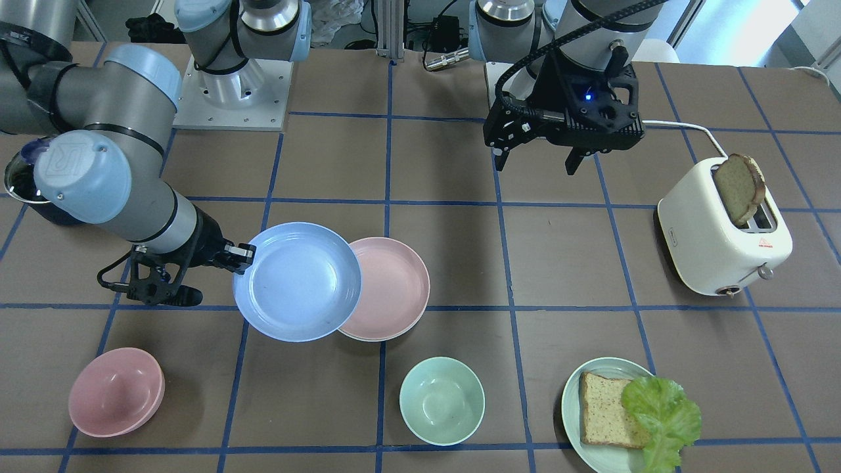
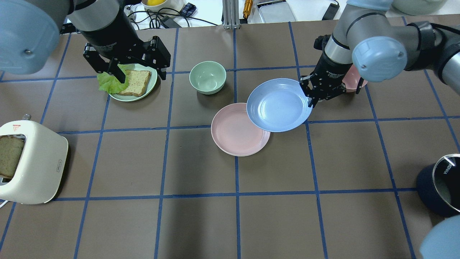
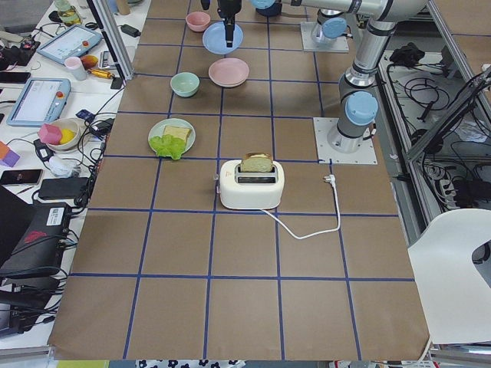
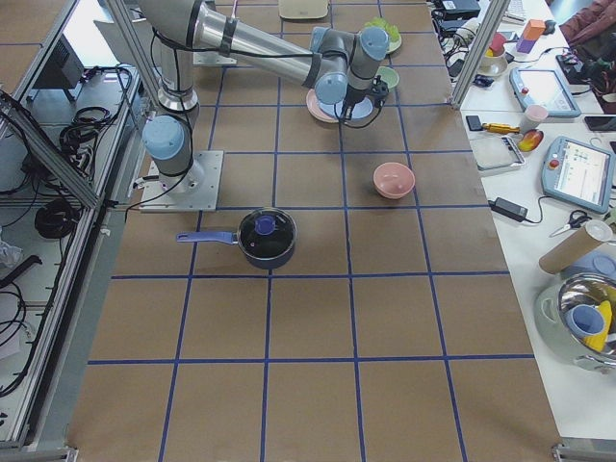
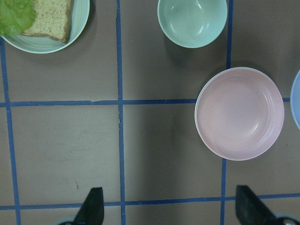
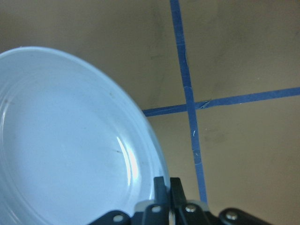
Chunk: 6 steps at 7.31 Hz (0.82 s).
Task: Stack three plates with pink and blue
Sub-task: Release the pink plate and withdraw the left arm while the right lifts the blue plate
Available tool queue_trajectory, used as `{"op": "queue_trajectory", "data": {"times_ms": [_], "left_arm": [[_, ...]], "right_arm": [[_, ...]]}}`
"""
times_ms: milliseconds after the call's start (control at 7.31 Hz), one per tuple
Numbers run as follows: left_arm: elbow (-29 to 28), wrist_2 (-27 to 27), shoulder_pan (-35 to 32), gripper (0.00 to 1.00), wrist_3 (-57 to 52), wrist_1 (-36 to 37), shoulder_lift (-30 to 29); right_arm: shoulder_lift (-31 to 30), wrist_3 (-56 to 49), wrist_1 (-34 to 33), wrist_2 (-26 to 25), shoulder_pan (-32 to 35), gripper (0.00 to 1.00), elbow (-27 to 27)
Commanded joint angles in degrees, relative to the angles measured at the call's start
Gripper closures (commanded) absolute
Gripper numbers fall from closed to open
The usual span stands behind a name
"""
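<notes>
My right gripper [image 1: 246, 253] is shut on the rim of the light blue plate [image 1: 297, 281] and holds it tilted, well above the table. The plate's far edge overlaps the pale pink plate [image 1: 391, 286], which lies on the table. A thin cream-white edge [image 1: 368, 339] shows under the pink plate; I cannot make out more of the cream-white plate. The right wrist view shows the fingers [image 6: 161, 187] pinching the blue rim [image 6: 70, 140]. My left gripper [image 1: 539, 161] is open and empty, high above the table. The pink plate shows in its wrist view [image 5: 239, 112].
A pink bowl [image 1: 116, 392] and a mint bowl [image 1: 441, 401] stand near the operators' edge. A mint plate [image 1: 570, 401] holds bread and lettuce. A cream toaster [image 1: 723, 243] with a slice of bread stands by the left arm. A dark pot [image 2: 444, 183] sits at the right.
</notes>
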<state>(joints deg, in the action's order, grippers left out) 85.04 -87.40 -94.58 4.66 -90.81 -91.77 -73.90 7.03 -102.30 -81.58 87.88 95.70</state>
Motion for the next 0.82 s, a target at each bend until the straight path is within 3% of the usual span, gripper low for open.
{"op": "queue_trajectory", "data": {"times_ms": [0, 684], "left_arm": [[0.2, -0.3, 0.1, 0.0, 0.1, 0.1, 0.1], [1.5, -0.2, 0.5, 0.0, 0.1, 0.6, 0.5]], "right_arm": [[0.2, 5.3, -0.6, 0.0, 3.5, 1.0, 0.0], [1.9, 11.9, -3.1, 0.0, 8.4, 1.0, 0.6]]}}
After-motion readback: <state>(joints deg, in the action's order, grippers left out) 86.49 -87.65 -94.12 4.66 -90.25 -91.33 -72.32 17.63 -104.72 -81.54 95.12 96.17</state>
